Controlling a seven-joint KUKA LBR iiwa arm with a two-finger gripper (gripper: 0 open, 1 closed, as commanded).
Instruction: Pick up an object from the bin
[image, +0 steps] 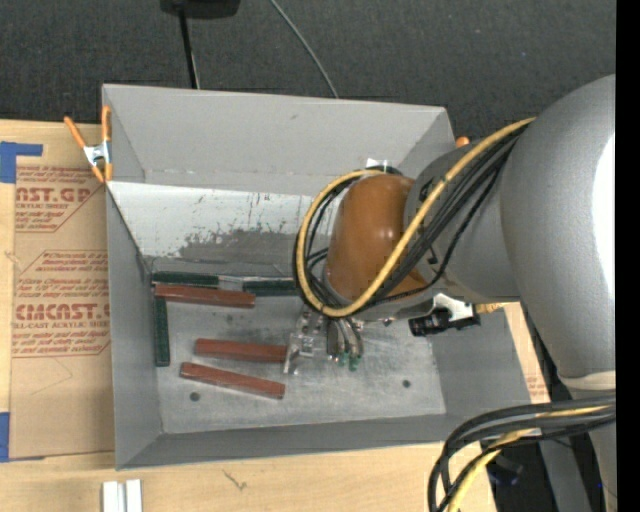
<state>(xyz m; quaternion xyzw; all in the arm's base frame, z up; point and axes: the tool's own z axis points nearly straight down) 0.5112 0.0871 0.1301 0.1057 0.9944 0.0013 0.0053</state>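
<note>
My gripper (322, 352) hangs low over the bin floor near its middle, under the orange cover. Its fingers stand just right of the middle brown stick (240, 351), close to that stick's right end. A second brown stick (232, 381) lies a little nearer the front, left of the gripper. A third brown stick (204, 294) lies farther back on the left. I see nothing between the fingers.
A dark green stick (161, 331) lies along the left wall, another dark green stick (184, 279) along the back wall, and a short dark green piece (270, 287) beside it. The arm and its cables cover the bin's right side.
</note>
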